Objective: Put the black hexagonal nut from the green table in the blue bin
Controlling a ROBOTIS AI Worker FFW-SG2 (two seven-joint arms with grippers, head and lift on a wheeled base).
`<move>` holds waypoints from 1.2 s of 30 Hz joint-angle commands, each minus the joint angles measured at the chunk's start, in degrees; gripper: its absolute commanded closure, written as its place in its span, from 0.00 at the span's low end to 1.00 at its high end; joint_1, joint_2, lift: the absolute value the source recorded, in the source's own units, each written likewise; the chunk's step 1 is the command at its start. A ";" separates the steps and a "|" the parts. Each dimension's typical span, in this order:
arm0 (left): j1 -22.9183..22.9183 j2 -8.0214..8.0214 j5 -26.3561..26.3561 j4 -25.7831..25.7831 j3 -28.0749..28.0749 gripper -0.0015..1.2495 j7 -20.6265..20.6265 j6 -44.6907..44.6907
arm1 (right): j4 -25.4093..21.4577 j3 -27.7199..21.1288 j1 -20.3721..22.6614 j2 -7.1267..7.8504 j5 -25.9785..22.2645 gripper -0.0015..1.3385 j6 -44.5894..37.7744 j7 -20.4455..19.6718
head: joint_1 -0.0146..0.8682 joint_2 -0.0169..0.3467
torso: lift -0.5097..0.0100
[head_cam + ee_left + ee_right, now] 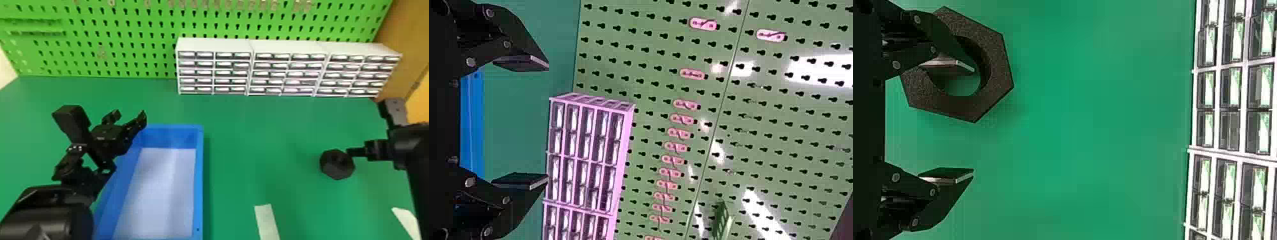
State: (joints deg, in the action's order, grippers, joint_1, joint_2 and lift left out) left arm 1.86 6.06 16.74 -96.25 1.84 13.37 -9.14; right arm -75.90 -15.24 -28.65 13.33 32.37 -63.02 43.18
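Right claw (376,151) open, 1 finger (948,65) over black hexagonal nut (337,169)

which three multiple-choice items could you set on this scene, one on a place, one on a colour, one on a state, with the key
1. Where is the black hexagonal nut?
A. Inside a drawer
B. On the green table
C. Hanging on the pegboard

2. What colour is the bin?
A. Red
B. Yellow
C. Blue

3. How do the jaws of the left gripper stand?
A. Open
B. Shut on the nut
C. Shut with nothing between them

Key:
1 B, as the head view shows it lying on the tabletop.
2 C, as its rim and walls are blue in the head view.
3 A, as the left wrist view shows a wide gap between them.
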 commanded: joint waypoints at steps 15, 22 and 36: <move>-0.02 0.00 -0.04 0.01 0.01 0.37 0.08 0.00 | 2.25 -1.28 0.09 -0.23 -0.82 0.40 3.52 -0.02 | 0.80 0.07 | 0.79; -0.02 0.00 0.05 -0.08 0.01 0.37 0.08 0.00 | 3.22 -1.81 0.35 -0.41 -1.08 0.40 4.92 -0.02 | 0.80 0.07 | 0.79; -0.02 0.00 0.05 0.01 0.01 0.37 0.08 0.00 | 4.10 -2.69 0.62 -0.50 -1.34 0.40 6.86 -0.20 | 0.80 0.07 | 0.79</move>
State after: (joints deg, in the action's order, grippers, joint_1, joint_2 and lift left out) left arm 1.85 6.06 16.78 -96.25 1.84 13.45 -9.14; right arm -72.11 -17.68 -28.16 12.83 31.18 -56.67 43.02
